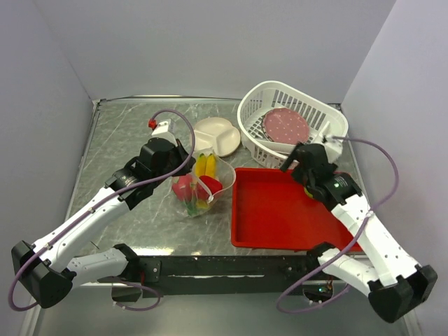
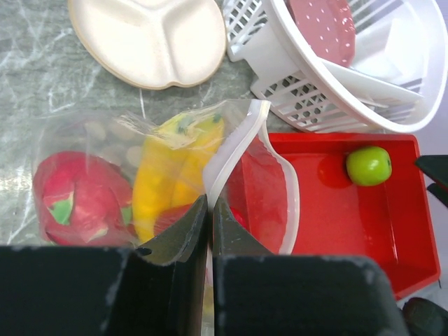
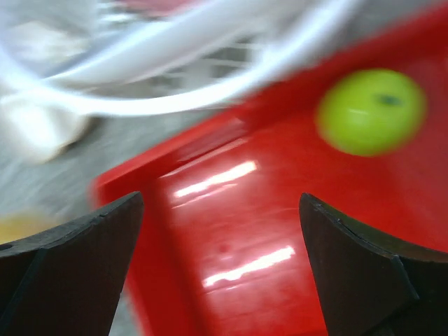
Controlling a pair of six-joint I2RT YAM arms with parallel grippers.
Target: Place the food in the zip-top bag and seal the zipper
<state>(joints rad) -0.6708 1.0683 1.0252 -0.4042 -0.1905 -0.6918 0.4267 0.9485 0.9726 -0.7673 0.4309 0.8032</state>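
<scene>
The left gripper (image 2: 210, 210) is at the left of the table (image 1: 126, 140), its jaws pressed almost together on the near rim of the bag (image 2: 105, 133); only a sliver of a gap shows between them, with the film running down into it. The bag stands just in front of that gripper with its mouth gaping towards the right. Inside it the dragon fruit (image 2: 80, 199) lies at the left, and the banana (image 2: 171, 168) leans just beside it on the right, touching it. The zipper (image 2: 241, 140) runs as a pale strip along the mouth edge, bowed into an open loop, not pressed together.

Behind the bag a cream divided plate (image 2: 147, 38) lies flat on the table. To its right the white basket (image 2: 301, 91) sits tilted, with the speckled disc (image 2: 325, 28) in it and its near wall against the far edge of the tray (image 2: 336, 224).

The tray lies right of the bag, its left edge under the bag's mouth. The apple (image 2: 369, 165) rests on the tray floor near the far right corner, well apart from the bag.

The right gripper (image 3: 220, 199) hangs over the tray with its jaws spread wide and nothing between them; the apple lies ahead of it, towards its right finger, not touched
</scene>
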